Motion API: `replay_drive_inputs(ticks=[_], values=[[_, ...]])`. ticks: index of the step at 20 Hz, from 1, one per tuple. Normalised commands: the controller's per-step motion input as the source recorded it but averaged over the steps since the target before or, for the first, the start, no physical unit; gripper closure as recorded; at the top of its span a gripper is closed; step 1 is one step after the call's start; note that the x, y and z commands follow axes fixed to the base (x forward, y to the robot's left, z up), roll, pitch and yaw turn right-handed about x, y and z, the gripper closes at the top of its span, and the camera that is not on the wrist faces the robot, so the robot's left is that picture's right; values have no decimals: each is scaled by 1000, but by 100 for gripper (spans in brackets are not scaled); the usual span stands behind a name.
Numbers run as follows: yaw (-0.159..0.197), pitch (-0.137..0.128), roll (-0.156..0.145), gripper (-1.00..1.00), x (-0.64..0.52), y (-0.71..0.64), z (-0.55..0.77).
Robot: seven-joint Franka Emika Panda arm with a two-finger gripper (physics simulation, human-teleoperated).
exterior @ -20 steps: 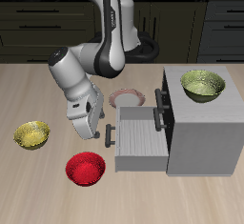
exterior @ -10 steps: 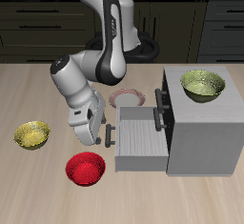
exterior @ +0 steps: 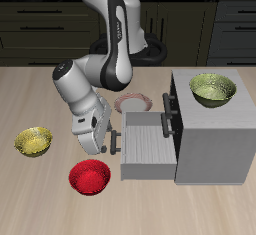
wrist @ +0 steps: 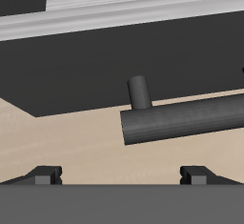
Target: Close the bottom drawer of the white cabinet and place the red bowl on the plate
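End effector (exterior: 103,149) spread wide, empty, just in front of open bottom drawer (exterior: 146,144) handle (wrist: 186,119), positioned to push.

The exterior view overlooks the white cabinet (exterior: 205,129) from high in front; the wrist view hugs its bottom drawer (exterior: 145,146) handle (wrist: 181,121) (their shared ground).

Your arm bends low, wrist tipped sideways; your claw (exterior: 104,149) has both fingers (wrist: 44,174) spread apart.
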Motion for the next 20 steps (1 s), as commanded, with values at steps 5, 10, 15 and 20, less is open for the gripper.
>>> replay_drive_inputs(ticks=[5,10,15,20], values=[[4,-41,11,-100,44,61,6],[-8,-5,20,-100,29,84,11],[-4,-20,28,-100,70,153,16],[-7,-6,26,-100,62,151,5]])
